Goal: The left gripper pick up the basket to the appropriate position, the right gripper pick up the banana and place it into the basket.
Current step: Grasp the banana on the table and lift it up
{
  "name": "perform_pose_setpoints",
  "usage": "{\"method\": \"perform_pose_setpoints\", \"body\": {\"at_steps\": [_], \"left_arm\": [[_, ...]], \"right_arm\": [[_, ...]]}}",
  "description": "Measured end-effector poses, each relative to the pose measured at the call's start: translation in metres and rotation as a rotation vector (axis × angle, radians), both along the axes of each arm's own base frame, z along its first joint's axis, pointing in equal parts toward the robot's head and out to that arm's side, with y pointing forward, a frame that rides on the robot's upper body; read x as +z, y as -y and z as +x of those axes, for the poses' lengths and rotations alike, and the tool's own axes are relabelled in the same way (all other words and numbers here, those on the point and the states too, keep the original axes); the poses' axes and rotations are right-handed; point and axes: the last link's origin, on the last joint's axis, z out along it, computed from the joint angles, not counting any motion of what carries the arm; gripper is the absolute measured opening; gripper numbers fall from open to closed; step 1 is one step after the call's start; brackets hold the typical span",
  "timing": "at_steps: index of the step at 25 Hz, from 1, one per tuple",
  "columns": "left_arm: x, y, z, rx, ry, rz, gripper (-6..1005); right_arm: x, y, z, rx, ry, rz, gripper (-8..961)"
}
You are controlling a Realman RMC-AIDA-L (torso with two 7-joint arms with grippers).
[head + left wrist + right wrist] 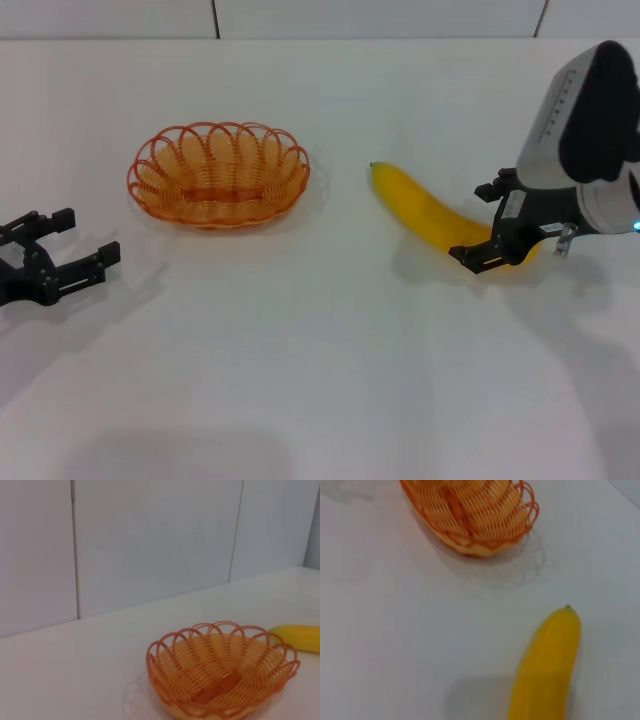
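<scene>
The orange wire basket point(218, 176) stands empty on the white table, left of centre. It also shows in the left wrist view point(220, 672) and the right wrist view point(472, 512). The yellow banana point(420, 207) lies on the table to the right of the basket, greenish tip toward it; it also shows in the right wrist view point(547, 670) and the left wrist view point(297, 636). My left gripper point(92, 233) is open and empty, low at the left, apart from the basket. My right gripper point(474, 222) is open, its fingers either side of the banana's right end.
The white table point(300, 350) extends to a pale panelled wall point(150, 545) behind. The bulky white right arm point(585, 120) hangs over the table's right side.
</scene>
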Motion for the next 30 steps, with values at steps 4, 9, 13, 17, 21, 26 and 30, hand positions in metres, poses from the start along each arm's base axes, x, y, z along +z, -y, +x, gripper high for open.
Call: {"method": "perform_pose_setpoints", "body": {"at_steps": [4,9,13,17,21,26,30], "left_arm": [[0.000,0.000,0.000,0.001,0.000,0.001,829],[0.000,-0.001,0.001,-0.003,-0.001,-0.001,829],[0.000,-0.002,0.001,-0.005,-0.001,-0.002,829],[0.000,-0.003,0.002,-0.008,0.000,0.005,829],[-0.001,-0.003,0.003,-0.013,-0.002,0.006,829],[-0.001,-0.003,0.003,-0.014,-0.001,0.007,829],[-0.001,-0.004,0.004,-0.016,0.000,0.007,829]], "right_arm": [[-0.005,-0.002,-0.001,-0.012,0.045,-0.008,882],[-0.008,-0.002,-0.006,-0.003,0.061,-0.031,881],[-0.009,-0.003,-0.008,-0.011,0.069,-0.039,881],[-0.009,-0.004,-0.007,-0.022,0.093,-0.036,882],[-0.012,-0.007,-0.008,-0.030,0.106,-0.042,882],[-0.014,-0.010,-0.008,-0.038,0.117,-0.054,881],[-0.014,-0.011,-0.007,-0.044,0.137,-0.060,881]]}}
